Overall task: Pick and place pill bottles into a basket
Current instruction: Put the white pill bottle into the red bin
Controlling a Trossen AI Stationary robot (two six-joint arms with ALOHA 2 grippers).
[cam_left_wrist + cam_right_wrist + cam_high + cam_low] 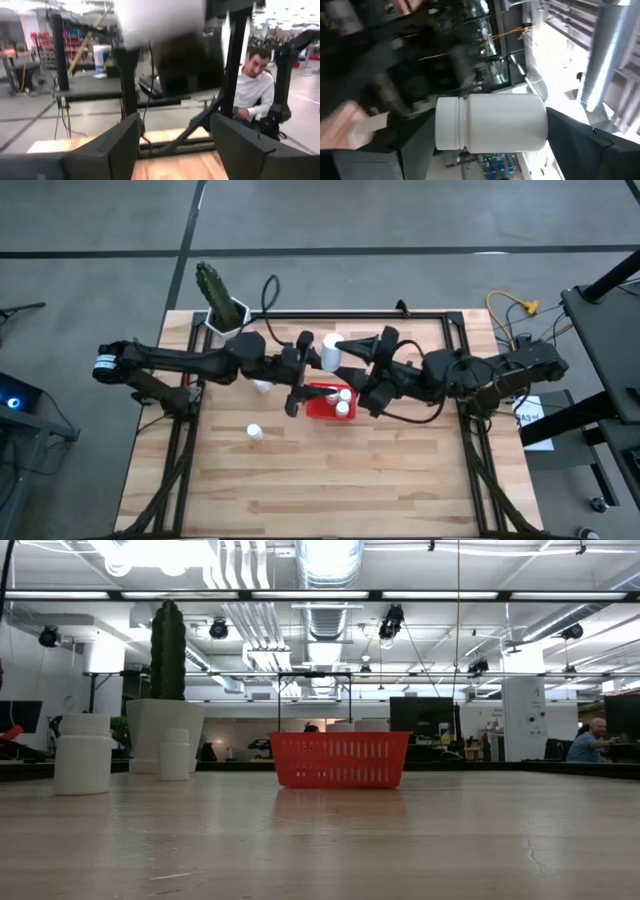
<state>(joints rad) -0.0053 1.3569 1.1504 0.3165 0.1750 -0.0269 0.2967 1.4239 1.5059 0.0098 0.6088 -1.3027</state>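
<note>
A: What's the right tool [340, 352] doing?

B: It hangs above the tabletop [400, 470], its two dark matte fingers [580, 150] clamped on a pill bottle [492, 124] that stands on end between them. The bottle is a smooth white plastic cylinder with a finely ribbed cap.

A: And the left tool [300, 370]?

B: Just at nine o'clock of the right one, raised too. Its flat dark fingers [112, 150] stand apart with nothing between them; a blurred white shape shows just ahead of them in its wrist view.

A: Where's the basket [325, 402]?

B: Directly below both tools, near the middle of the tabletop, slightly toward twelve o'clock. It's red plastic, rectangular, with slotted mesh-like sides [340, 760]. Three white caps [343, 401] show inside it.

A: Other bottles?

B: One stands alone [255, 432] at eight o'clock of the basket, well apart. Another [261, 386] sits at nine o'clock, partly under the left arm.

A: Anything else?

B: A white angular pot with a green cactus [216, 295] at the ten o'clock corner of the pale wood-plank tabletop. A person in a white shirt [252, 87] sits beyond the tabletop's three o'clock side.
</note>
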